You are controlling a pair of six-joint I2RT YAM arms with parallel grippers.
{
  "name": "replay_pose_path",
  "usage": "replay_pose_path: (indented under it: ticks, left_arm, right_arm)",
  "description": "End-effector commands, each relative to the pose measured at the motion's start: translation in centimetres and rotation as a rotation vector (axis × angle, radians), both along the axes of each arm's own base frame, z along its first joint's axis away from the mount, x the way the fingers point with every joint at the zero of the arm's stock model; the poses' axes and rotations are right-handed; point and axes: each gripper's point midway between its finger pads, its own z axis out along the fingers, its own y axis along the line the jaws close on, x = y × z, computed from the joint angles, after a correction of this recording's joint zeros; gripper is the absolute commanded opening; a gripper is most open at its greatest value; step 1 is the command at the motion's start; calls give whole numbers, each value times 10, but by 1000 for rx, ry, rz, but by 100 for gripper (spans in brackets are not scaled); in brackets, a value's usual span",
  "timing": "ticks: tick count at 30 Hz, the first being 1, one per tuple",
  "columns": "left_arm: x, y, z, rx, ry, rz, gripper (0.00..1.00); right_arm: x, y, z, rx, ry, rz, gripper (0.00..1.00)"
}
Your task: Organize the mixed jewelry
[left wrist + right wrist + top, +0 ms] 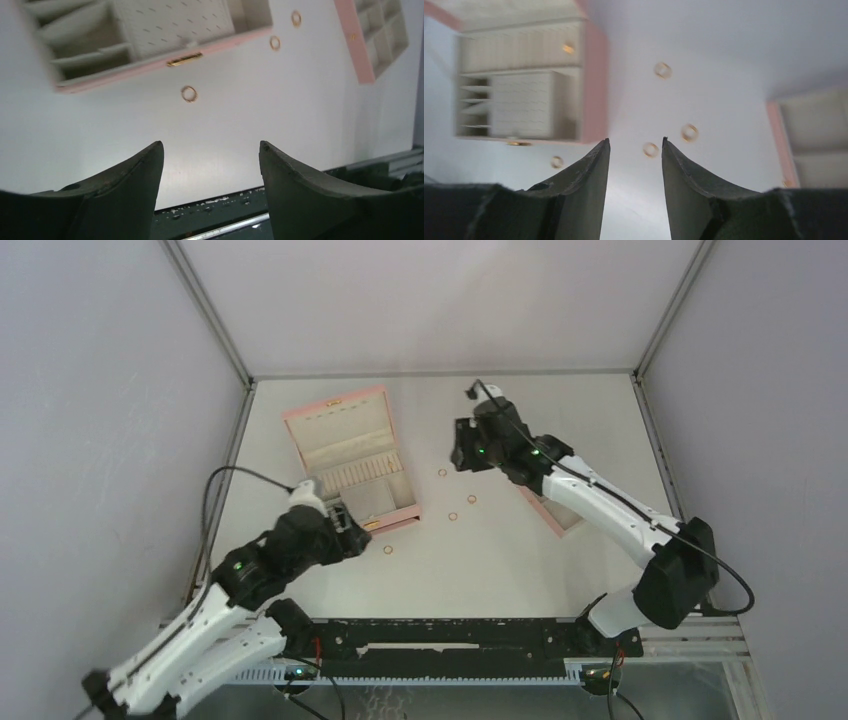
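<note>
Several tiny orange-copper rings lie loose on the white table: one (442,473), one (471,499), one (452,516) and one (387,550) near the open pink box (345,455). In the right wrist view another ring (568,48) lies inside the box's beige interior. My left gripper (352,524) is open and empty by the box's front corner; in its wrist view (211,145) the nearest ring (189,93) lies ahead of the fingertips. My right gripper (461,454) is open and empty above the table; in its wrist view (636,140) a ring (650,149) shows between the fingertips.
A beige compartmented tray with a pink edge (552,519) lies right of the rings, mostly under my right arm; it shows in the left wrist view (380,35). A gold clasp (185,59) is on the box's front edge. The black rail (450,640) runs along the near table edge.
</note>
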Motion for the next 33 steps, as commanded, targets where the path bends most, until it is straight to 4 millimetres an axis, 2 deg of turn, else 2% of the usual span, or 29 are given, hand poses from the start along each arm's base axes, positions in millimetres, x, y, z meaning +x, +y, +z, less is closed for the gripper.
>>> replay_pose_path:
  ticks: [1, 5, 8, 12, 18, 20, 25, 31, 33]
  left_arm:
    - [13, -46, -10, 41, 4, -24, 75]
    - [14, -60, -36, 157, 89, -40, 75]
    - [17, -61, -54, 200, 153, 26, 71]
    - [21, -63, -72, 161, 223, 185, 62]
    - [27, -69, -89, 143, 261, 280, 47]
    - [27, -71, -93, 133, 276, 302, 44]
    - [24, -63, -107, 112, 309, 405, 34]
    - [28, -54, -130, 43, 341, 447, 32]
    - [32, -49, -131, 53, 327, 454, 31]
  right_arm:
    - [-20, -41, -58, -4, 142, -81, 51]
    - [-46, -59, -86, -14, 194, -95, 51]
    - [-55, -61, -95, -9, 219, -93, 51]
    - [-56, -58, -94, -4, 215, -82, 50]
    - [-57, -57, -92, 0, 212, -72, 50]
    - [-58, -58, -93, -5, 216, -72, 50]
    - [-62, -59, -94, -17, 222, -65, 50]
    - [-64, -63, -95, -46, 213, -71, 50]
    - [-65, -63, -96, -53, 215, -71, 50]
